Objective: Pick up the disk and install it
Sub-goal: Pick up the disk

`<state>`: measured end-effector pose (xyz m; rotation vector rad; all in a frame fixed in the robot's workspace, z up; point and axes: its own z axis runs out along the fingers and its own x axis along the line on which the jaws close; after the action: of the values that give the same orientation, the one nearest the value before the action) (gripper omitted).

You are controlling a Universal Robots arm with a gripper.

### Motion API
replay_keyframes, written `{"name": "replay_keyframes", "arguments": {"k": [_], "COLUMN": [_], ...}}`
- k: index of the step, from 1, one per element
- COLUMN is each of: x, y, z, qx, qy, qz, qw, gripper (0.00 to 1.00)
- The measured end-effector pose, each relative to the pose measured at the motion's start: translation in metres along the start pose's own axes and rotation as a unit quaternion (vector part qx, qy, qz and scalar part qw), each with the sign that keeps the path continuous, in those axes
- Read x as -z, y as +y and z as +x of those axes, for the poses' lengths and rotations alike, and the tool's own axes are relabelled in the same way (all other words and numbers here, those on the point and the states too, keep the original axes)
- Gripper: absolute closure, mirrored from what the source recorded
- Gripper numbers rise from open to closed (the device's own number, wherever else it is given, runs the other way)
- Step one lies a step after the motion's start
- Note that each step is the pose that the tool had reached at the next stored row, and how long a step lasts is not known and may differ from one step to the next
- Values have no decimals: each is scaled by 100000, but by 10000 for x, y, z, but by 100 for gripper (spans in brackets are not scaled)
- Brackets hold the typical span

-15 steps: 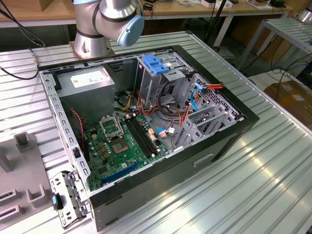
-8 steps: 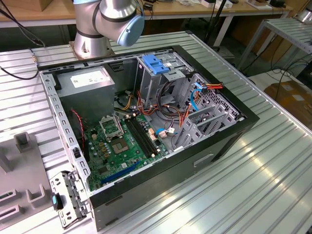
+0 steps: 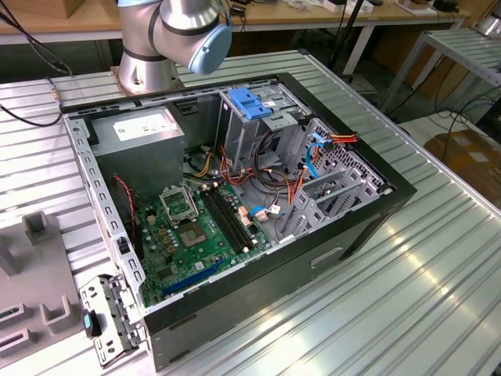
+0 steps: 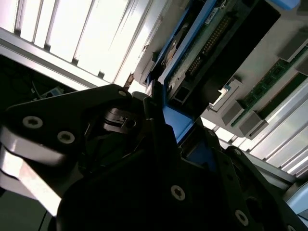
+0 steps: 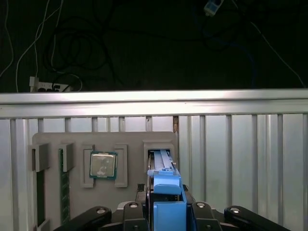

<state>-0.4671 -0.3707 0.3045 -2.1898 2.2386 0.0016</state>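
Gripper [image 5: 167, 211] is clamping the disk [image 5: 166, 185], its jaws pressing the blue side rails from either side (so far as the first wrist view is showing). Reading left to right across the grey tray [image 5: 48, 139]: memory sticks [image 5: 62, 192] are lying in their grooves, a processor chip [image 5: 102, 165] is sitting in its pocket, and just beside it the disk is standing on edge at its slot [image 5: 160, 144]. I am judging the disk stiff, dense and shock-sensitive. Its circuit board [image 4: 202, 48] is lying bare, so the rails are looking like the safe hold. The gripper's body is hiding the pads' contact, and I cannot tell whether the disk is clearing the slot.
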Motion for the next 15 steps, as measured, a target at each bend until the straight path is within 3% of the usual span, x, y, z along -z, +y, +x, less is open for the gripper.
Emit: {"name": "replay_keyframes", "arguments": {"k": [3,15], "x": [86,693], "y": [0,-4], "z": [0,-5], "qx": [-1,-1], "qy": [-4,1], "qz": [-4,-24], "qw": [100000,100000], "gripper": [63,63]}}
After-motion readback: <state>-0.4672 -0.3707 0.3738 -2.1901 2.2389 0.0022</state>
